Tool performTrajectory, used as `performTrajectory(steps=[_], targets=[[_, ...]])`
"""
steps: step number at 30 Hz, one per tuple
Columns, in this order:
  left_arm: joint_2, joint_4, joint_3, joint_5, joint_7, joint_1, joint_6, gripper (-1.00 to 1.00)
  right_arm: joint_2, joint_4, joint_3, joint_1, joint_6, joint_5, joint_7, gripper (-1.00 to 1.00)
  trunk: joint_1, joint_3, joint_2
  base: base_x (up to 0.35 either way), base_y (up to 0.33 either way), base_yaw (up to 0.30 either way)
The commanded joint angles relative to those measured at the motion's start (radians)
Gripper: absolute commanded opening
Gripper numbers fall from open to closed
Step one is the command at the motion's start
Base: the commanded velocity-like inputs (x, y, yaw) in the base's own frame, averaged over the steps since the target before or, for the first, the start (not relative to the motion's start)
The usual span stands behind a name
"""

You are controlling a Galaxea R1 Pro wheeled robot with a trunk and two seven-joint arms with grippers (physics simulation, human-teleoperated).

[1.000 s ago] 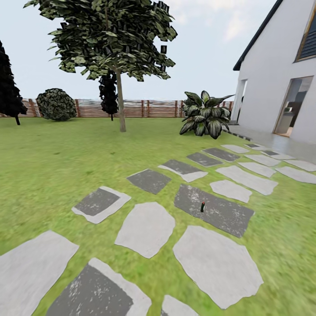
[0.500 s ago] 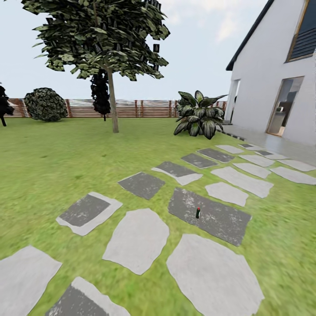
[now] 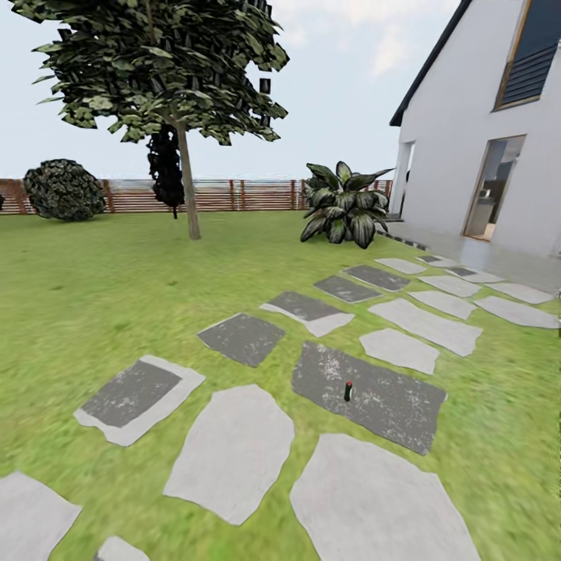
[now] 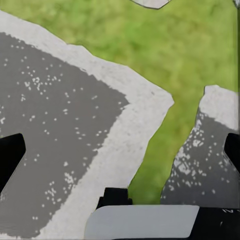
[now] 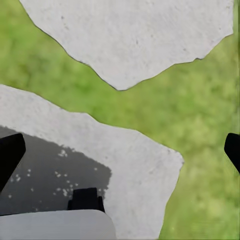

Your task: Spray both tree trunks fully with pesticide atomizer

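One pesticide atomizer [image 3: 348,390] stood upright on a dark paving slab [image 3: 374,393], lower centre-right of the head frame; it looked light, rigid, tippy, best gripped round the body; both pincers hung spread, holding nothing.

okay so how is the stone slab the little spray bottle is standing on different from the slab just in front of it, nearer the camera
The atomizer's slab is dark grey with white speckles; the nearer slab is plain pale grey. The atomizer's slab carries the pesticide atomizer, standing upright; the nearer slab carries no object. The dark one is a long slanted quadrilateral; the pale one is broader and more rounded. Both lie flat in the lawn, with a grass strip between them.
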Motion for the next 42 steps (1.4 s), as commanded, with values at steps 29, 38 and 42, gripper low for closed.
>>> performTrajectory(steps=[29,38,42], targets=[[0.000,-0.001,0.000,0.000,0.000,0.000,-0.001,1.00,0.000,0.001,0.001,-0.001,-0.003,0.000,-0.003,1.00,0.001,-0.001,0.000,0.340,-0.104,-0.132],[0.000,-0.001,0.001,0.000,0.000,0.000,-0.001,1.00,0.000,0.001,0.001,0.000,-0.003,0.000,-0.003,1.00,0.001,-0.001,0.000,0.335,-0.127,-0.145],[0.000,-0.001,0.002,0.000,0.000,0.000,-0.001,1.00,0.000,0.001,0.001,0.000,-0.003,0.000,-0.003,1.00,0.001,-0.001,0.000,0.340,-0.063,-0.170]])
